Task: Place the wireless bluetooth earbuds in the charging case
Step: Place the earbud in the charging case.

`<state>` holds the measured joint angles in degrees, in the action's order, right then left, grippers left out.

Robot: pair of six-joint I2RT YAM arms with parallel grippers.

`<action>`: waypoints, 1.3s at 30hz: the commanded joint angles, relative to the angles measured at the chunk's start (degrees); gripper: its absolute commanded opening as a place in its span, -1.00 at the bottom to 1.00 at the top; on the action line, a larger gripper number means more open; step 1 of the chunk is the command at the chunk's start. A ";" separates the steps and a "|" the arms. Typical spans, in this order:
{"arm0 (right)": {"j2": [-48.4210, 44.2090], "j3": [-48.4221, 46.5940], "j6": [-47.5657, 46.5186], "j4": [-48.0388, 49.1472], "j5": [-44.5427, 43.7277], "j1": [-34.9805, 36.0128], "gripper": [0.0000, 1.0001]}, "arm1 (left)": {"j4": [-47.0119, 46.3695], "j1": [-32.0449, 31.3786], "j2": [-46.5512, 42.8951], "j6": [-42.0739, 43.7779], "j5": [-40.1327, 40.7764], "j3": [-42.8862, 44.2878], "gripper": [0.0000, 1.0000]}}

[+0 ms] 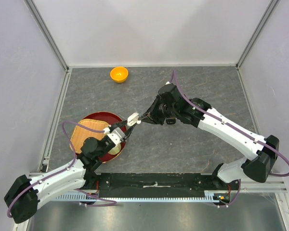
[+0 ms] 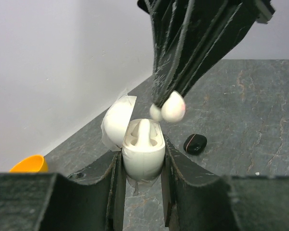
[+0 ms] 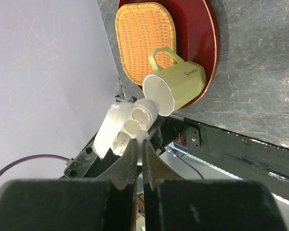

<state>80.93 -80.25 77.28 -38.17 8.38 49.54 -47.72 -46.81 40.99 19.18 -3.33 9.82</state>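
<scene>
left fingers (image 2: 111,192) are clamping narrow on the lower body of the white charging case (image 2: 143,153) and holding it upright in the air, off the surface, just past the red plate (image 1: 100,115) on the side facing the right arm. the case lid (image 2: 119,119) is standing open, tipped back to one side. one white bud (image 2: 143,131) is sitting in the case. right fingers (image 3: 126,166) are nearly closed, pinching the other white earbud (image 2: 174,107) at their tips. that earbud is hanging just above the open case, close to the rim but not seated; i can't tell whether it's touching. a small black pebble-shaped item (image 2: 195,143) is lying on the grey surface (image 1: 192,149) beyond the case, on the side away from the plate; can't tell if it's a bud or a case. a woven mat (image 3: 144,41) and a green mug (image 3: 178,84) are sitting side by side on the plate, the mug nearer the plate edge where the case is being held. an orange bowl (image 1: 119,74) is sitting well away from the plate, towards the far wall.
</scene>
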 commanded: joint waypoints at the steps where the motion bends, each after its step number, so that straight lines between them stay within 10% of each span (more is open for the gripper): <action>1: 1.43 0.18 2.26 3.19 0.93 0.03 -1.00 | -2.73 -0.83 0.05 2.71 -1.06 2.66 -0.96; 39: -0.50 5.98 12.64 4.86 -3.81 -0.50 -1.00 | -5.09 -3.99 -1.71 5.52 3.16 2.13 -0.96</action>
<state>81.41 -75.35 87.77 -33.15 7.68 49.28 -43.22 -49.95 39.72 22.31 -0.08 9.89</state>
